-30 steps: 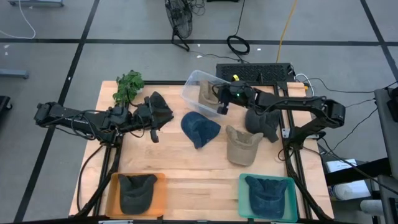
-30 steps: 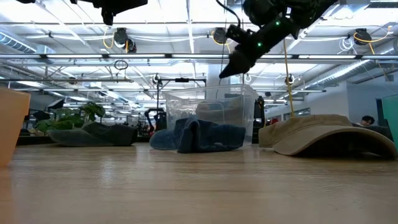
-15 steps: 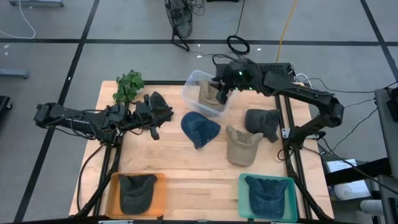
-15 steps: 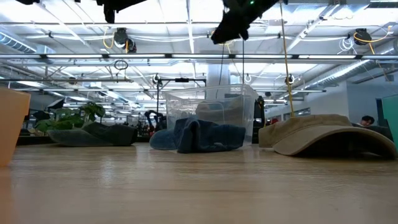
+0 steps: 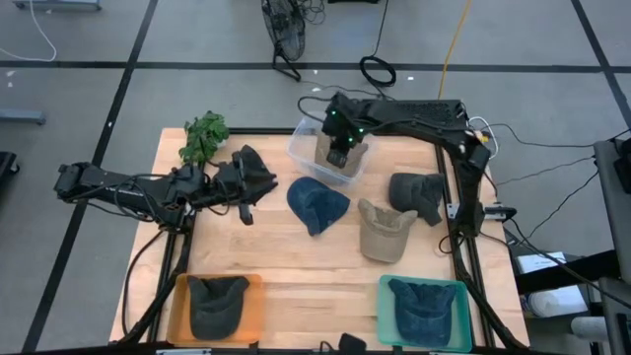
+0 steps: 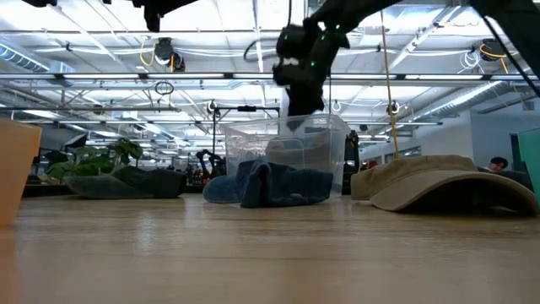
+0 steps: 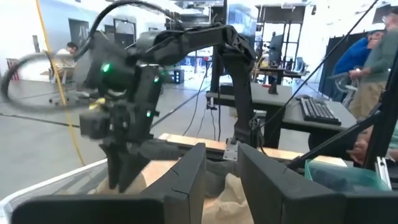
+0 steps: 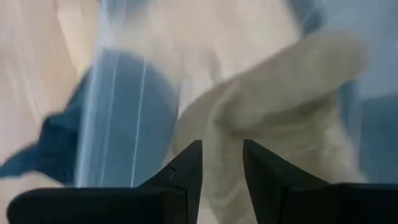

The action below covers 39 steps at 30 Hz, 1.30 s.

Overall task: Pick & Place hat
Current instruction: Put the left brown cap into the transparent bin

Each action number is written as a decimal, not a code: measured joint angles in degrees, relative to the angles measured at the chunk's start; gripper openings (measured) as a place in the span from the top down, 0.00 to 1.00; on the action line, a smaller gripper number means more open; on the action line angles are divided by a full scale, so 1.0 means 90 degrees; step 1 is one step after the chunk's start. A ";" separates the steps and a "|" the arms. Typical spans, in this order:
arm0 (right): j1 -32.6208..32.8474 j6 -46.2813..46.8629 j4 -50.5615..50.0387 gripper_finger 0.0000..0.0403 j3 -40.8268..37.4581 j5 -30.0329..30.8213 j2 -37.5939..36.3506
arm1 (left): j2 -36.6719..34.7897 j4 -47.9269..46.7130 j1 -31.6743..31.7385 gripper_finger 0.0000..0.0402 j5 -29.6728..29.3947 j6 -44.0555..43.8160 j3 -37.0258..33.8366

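Tan hat (image 5: 330, 150) in clear bin (image 5: 308, 133); right gripper (image 5: 338, 155) above it, fingers slightly apart, empty

Bright, even light from ceiling strip lamps (image 6: 253, 78); shadows on the table (image 5: 296, 266) are faint. The right wrist view is motion-smeared throughout. The right arm (image 6: 304, 59) blurs in the low view.
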 joint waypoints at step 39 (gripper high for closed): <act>0.0312 -0.1005 0.0862 0.98 -0.0774 0.0363 0.0449 | -0.0005 -0.0218 0.0000 0.75 -0.0042 0.0091 0.0000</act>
